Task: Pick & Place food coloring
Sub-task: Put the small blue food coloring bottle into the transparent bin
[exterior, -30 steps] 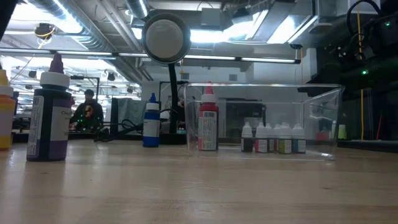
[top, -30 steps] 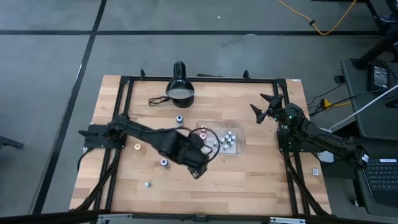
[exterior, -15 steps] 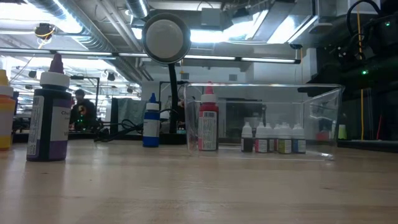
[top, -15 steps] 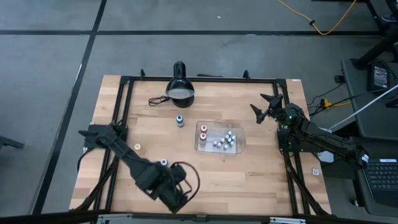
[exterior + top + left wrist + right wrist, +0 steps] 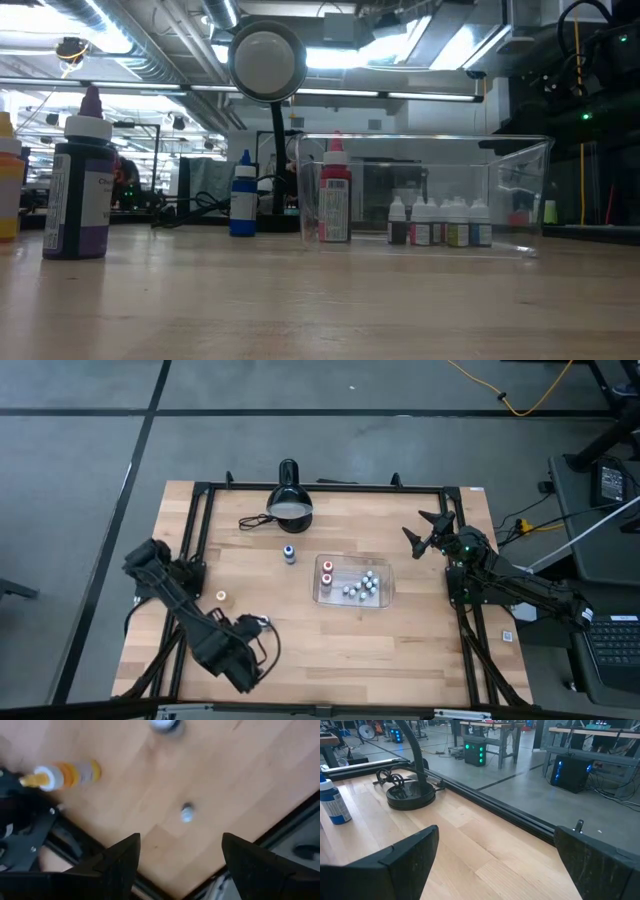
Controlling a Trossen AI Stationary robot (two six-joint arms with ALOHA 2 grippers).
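Food coloring bottles (image 5: 355, 582) in tray (image 5: 385, 600); left tool (image 5: 180, 852) open (empty), right tool (image 5: 428, 531) open.

One clear tray (image 5: 390, 586) holds two red-topped bottles (image 5: 326, 573) and at least five small pale bottles (image 5: 457, 222). Four more stand loose on the table (image 5: 420, 645): one blue bottle (image 5: 289, 552), one orange bottle (image 5: 221, 596), one purple bottle (image 5: 85, 185) and one tiny pale bottle (image 5: 186, 813). One black lamp (image 5: 289, 503) stands at the far edge.

Bright overhead lighting; left wrist view motion-blurred.
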